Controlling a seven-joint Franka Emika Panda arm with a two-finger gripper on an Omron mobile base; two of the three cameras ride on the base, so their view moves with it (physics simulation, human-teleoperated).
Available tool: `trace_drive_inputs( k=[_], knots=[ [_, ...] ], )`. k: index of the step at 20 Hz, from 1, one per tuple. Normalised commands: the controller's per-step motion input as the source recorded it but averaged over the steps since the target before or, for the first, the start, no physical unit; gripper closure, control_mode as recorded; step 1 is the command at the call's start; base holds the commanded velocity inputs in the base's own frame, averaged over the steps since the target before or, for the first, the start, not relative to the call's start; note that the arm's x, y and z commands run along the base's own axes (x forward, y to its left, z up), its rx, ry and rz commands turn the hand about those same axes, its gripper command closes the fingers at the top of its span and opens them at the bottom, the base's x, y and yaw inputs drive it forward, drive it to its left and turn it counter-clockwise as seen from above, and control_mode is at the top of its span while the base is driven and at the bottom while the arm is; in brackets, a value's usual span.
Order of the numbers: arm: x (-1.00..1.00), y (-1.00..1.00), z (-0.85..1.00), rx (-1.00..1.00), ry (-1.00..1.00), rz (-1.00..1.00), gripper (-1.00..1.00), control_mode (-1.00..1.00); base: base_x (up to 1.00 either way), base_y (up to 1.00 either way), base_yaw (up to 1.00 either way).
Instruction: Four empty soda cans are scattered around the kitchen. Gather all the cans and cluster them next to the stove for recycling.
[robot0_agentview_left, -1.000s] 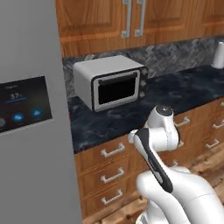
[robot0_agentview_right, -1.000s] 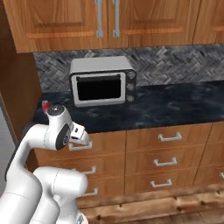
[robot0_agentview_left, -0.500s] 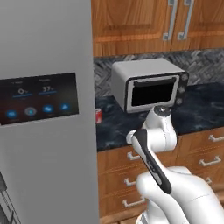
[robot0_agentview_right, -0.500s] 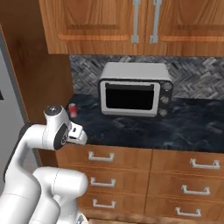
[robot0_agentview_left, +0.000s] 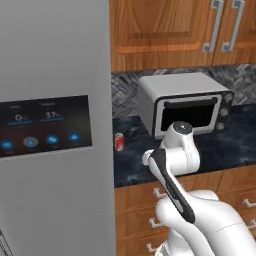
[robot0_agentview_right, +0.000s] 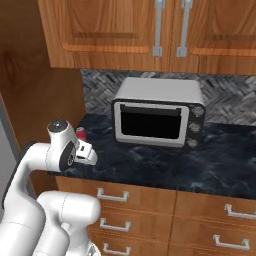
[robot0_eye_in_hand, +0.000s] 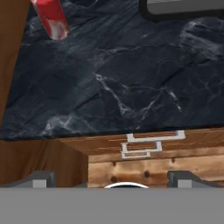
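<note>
Red soda can upright on the dark marbled worktop, close to the grey refrigerator side and to the left of the silver toaster oven, clearly apart from it. Same can seen from the right base view partly hidden behind the white arm, near the wooden side panel, with the toaster oven further right against the patterned backsplash. In the hand view, can lying toward the upper left corner, on the worktop, next to the brown wood panel at the left edge; dark bottom edge of the toaster oven at the top right. End effector held over the front edge of the worktop, above the wooden drawers with silver handles, fingers spread wide, nothing between them, well apart from the can. Wooden upper cabinets with long silver handles above the toaster oven. Refrigerator door with a dark display panel showing small blue icons. Lower drawers under the worktop with silver handles. Worktop around the can bare, dark with pale veins.
</note>
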Motion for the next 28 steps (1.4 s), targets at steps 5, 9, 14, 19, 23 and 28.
trace_drive_inputs(
  k=[5,9,14,19,23,28],
  knots=[
    [0.00,0.00,0.00,0.00,0.00,0.00,-1.00,1.00,0.48,-0.21,0.26],
    [0.00,0.00,0.00,0.00,0.00,0.00,-1.00,1.00,0.38,-0.21,0.16],
    [0.00,0.00,0.00,0.00,0.00,0.00,-1.00,1.00,0.01,-0.01,0.00],
    [0.00,0.00,0.00,0.00,0.00,0.00,-1.00,1.00,0.00,0.00,0.00],
    [0.00,0.00,0.00,0.00,0.00,0.00,-1.00,1.00,0.00,0.00,0.00],
    [0.15,0.05,0.05,-0.01,0.09,0.11,-1.00,-1.00,0.00,0.00,0.00]
  ],
)
